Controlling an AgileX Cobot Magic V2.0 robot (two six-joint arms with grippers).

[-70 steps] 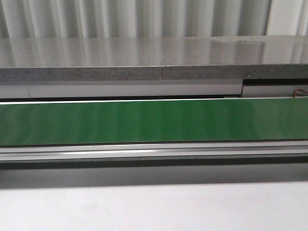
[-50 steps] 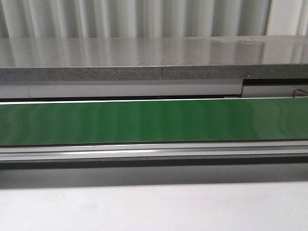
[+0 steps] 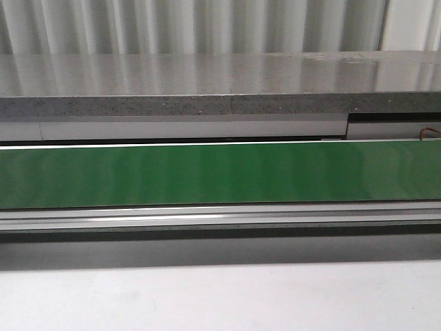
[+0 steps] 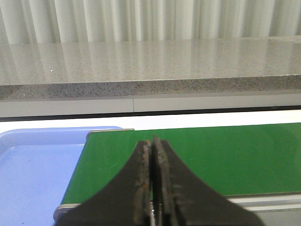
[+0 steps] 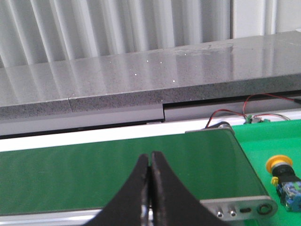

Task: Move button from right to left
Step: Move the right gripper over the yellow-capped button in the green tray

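Right wrist view: one button [image 5: 284, 175]; both grippers [image 4: 151, 188] [image 5: 150, 188] pressed together, empty.

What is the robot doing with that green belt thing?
Nothing is being handled yet. Both grippers are shut and empty: the left gripper hangs over the left end of the green conveyor belt, beside a blue tray. The right gripper hangs over the belt's right end. The button with its yellow cap lies past that end on a green surface, untouched. No arm shows in the front view.
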